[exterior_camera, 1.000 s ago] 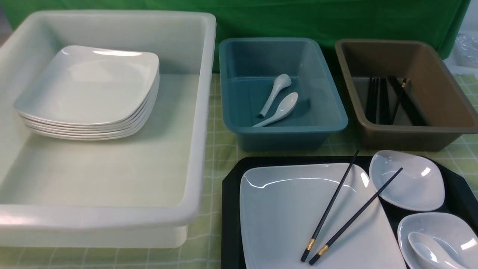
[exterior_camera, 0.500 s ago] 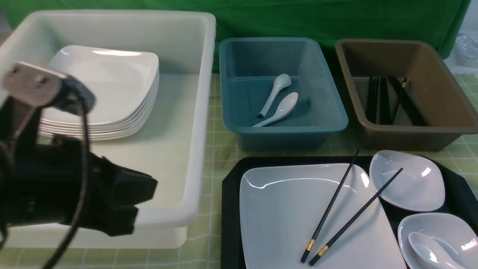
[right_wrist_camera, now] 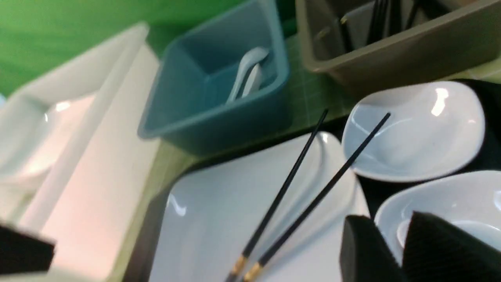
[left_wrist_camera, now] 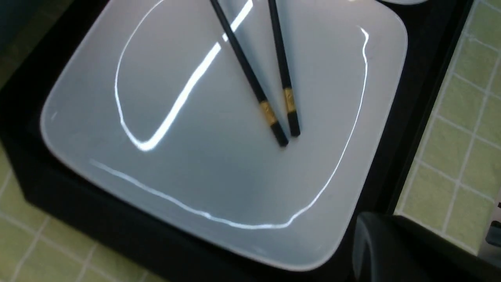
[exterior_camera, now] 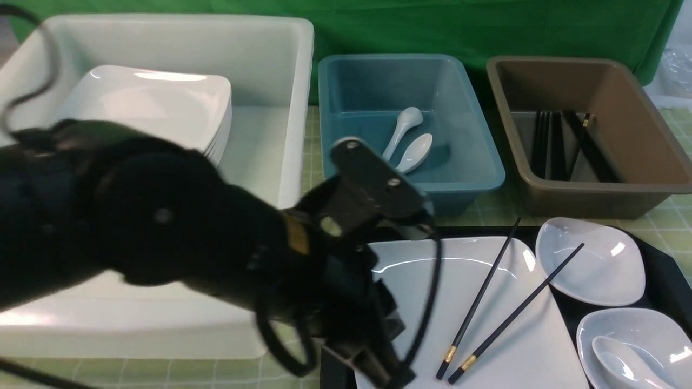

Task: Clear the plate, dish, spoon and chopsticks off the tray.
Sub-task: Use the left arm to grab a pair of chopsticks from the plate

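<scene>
The blurred left arm (exterior_camera: 162, 237) hides the plate's (exterior_camera: 535, 346) left edge; the left jaws are closed and empty. The right jaws, cut off, are partly open and empty. On the tray (exterior_camera: 662, 270), chopsticks (exterior_camera: 480, 297) lie across the plate; the spoon (exterior_camera: 621, 362) is cropped.

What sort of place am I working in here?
Probably a mock cafeteria dish-return station: a black tray carrying a plate in front, sorting bins behind it (white tub with stacked plates, teal bin with spoons, brown bin with chopsticks), and a green cloth backdrop.
</scene>
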Robot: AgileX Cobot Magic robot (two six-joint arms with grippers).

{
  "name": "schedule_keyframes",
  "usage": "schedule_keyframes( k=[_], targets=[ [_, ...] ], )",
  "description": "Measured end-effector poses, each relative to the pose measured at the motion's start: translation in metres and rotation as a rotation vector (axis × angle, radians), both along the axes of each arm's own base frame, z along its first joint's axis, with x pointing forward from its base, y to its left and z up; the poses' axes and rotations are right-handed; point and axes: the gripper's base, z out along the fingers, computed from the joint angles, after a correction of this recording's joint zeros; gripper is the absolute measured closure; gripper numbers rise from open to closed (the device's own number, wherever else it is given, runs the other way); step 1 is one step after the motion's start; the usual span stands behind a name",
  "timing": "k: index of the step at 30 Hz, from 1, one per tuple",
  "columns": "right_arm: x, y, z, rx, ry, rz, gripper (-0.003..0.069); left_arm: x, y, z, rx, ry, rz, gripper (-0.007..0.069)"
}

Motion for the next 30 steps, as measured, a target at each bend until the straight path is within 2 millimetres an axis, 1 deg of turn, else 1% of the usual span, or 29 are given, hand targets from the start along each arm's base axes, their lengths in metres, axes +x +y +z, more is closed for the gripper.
schedule_keyframes(
  k=[1, 3, 5, 7, 8, 9, 10, 12, 14, 16, 18, 20, 22, 27, 28, 30],
  targets=[
    [-0.002, 0.001, 0.011, -0.056, 0.035, 0.045, 0.0468, 0.003, -0.009, -0.003, 0.017, -0.004, -0.009, 0.0610],
    [-0.008, 0.000, 0.039, -0.208, 0.141, 0.141, 0.0475, 0.009, -0.034, -0.011, 0.067, -0.017, -0.034, 0.0599],
    [-0.013, -0.004, 0.056, -0.313, 0.211, 0.171, 0.0478, 0.014, -0.053, -0.019, 0.096, -0.016, -0.037, 0.0575],
    [-0.017, -0.011, 0.075, -0.417, 0.248, 0.175, 0.0480, 0.023, -0.078, -0.030, 0.124, -0.009, -0.030, 0.0504],
    [-0.017, -0.011, 0.074, -0.418, 0.255, 0.175, 0.0480, 0.024, -0.080, -0.031, 0.126, -0.007, -0.028, 0.0497],
    [-0.021, -0.015, 0.084, -0.451, 0.234, 0.168, 0.0480, 0.032, -0.091, -0.038, 0.142, 0.010, -0.009, 0.0442],
    [-0.023, -0.017, 0.089, -0.465, 0.224, 0.163, 0.0480, 0.038, -0.099, -0.044, 0.157, 0.024, 0.003, 0.0408],
    [-0.026, -0.018, 0.093, -0.491, 0.212, 0.170, 0.0480, 0.050, -0.110, -0.056, 0.189, 0.045, 0.027, 0.0316],
    [-0.026, -0.018, 0.094, -0.499, 0.212, 0.175, 0.0480, 0.060, -0.117, -0.064, 0.205, 0.060, 0.042, 0.0243],
    [-0.027, -0.019, 0.094, -0.511, 0.215, 0.181, 0.0480, 0.072, -0.124, -0.082, 0.233, 0.089, 0.060, 0.0147],
    [-0.027, -0.019, 0.094, -0.514, 0.217, 0.183, 0.0478, 0.080, -0.127, -0.094, 0.250, 0.103, 0.070, 0.0089],
    [-0.027, -0.019, 0.094, -0.523, 0.215, 0.188, 0.0477, 0.085, -0.130, -0.103, 0.259, 0.110, 0.075, 0.0055],
    [-0.027, -0.019, 0.094, -0.530, 0.212, 0.193, 0.0477, 0.086, -0.131, -0.106, 0.260, 0.110, 0.075, 0.0047],
    [-0.027, -0.019, 0.094, -0.556, 0.207, 0.209, 0.0473, 0.091, -0.136, -0.123, 0.268, 0.104, 0.072, 0.0047],
    [-0.027, -0.019, 0.094, -0.559, 0.206, 0.210, 0.0473, 0.091, -0.136, -0.127, 0.275, 0.102, 0.071, 0.0055],
    [-0.027, -0.019, 0.094, -0.564, 0.204, 0.214, 0.0473, 0.092, -0.137, -0.127, 0.270, 0.095, 0.070, 0.0087]
  ],
)
